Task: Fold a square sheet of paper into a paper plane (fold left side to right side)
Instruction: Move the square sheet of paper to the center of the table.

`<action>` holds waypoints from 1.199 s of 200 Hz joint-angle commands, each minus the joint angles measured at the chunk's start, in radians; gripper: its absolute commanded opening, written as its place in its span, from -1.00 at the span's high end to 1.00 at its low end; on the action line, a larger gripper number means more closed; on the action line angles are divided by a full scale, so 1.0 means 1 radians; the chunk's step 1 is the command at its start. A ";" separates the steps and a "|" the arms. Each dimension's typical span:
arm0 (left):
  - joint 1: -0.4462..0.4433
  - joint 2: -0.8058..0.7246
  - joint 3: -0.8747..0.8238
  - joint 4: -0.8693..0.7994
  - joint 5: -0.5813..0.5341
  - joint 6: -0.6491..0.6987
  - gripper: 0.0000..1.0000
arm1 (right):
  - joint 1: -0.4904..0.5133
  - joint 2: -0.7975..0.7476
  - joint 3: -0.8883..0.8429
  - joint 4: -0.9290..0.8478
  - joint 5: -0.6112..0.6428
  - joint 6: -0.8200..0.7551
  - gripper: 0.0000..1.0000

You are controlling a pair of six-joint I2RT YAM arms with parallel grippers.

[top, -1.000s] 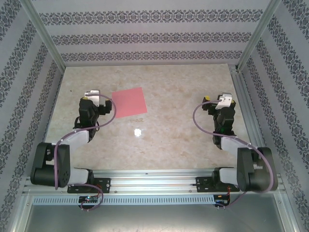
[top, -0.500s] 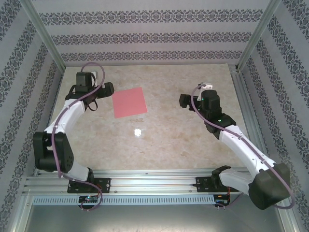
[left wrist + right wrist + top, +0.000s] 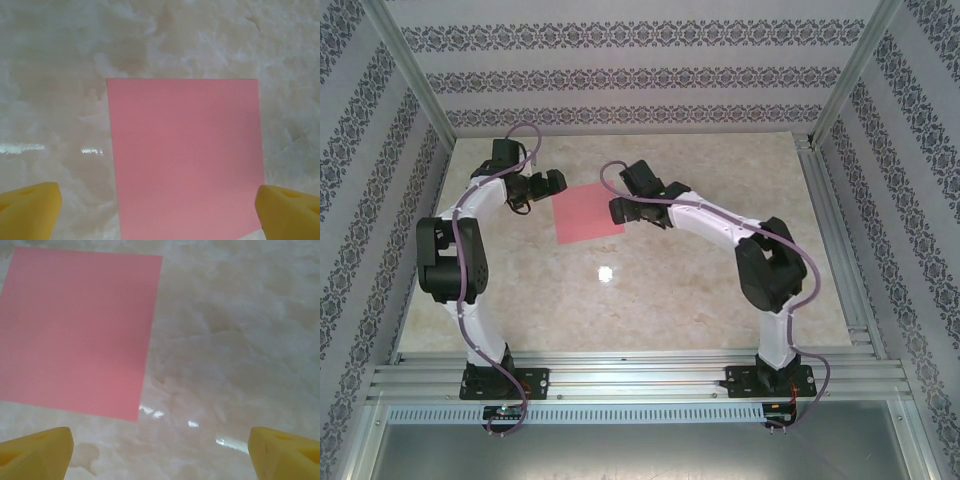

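While square sheet of paper lies flat on marble table, left gripper hovers by far-left corner, right gripper at right edge, both spread wide, empty. Paper plain pink-red, unfolded, uncreased.

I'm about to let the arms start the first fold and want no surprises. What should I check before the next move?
1. The square sheet of paper lies flat and unfolded on the table: ok.
2. The left gripper is open, pads wide apart: ok.
3. The right gripper is open: ok.
4. The sheet sits between the left gripper's pads: not ok, it lies below them.
5. The sheet is centred between the right gripper's pads: not ok, it lies off to one side.
6. The pads' height over the paper: both are well above it.
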 commanded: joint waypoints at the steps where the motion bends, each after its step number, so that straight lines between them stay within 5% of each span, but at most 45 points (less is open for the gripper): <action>1: 0.037 -0.080 -0.048 0.014 0.027 -0.015 -1.00 | 0.021 0.139 0.171 -0.097 0.010 -0.061 -0.76; 45: 0.061 -0.175 -0.155 0.032 0.008 -0.005 -1.00 | 0.045 0.365 0.456 -0.160 -0.009 -0.097 -0.58; 100: 0.061 -0.229 -0.204 0.033 -0.006 -0.002 -1.00 | 0.056 0.511 0.614 -0.236 -0.067 -0.071 -0.52; 175: 0.062 -0.239 -0.227 0.032 0.012 -0.002 -1.00 | 0.055 0.509 0.568 -0.308 -0.090 -0.066 -0.53; 240: 0.061 -0.254 -0.262 0.043 0.052 -0.015 -1.00 | 0.056 0.373 0.320 -0.256 -0.067 -0.068 -0.54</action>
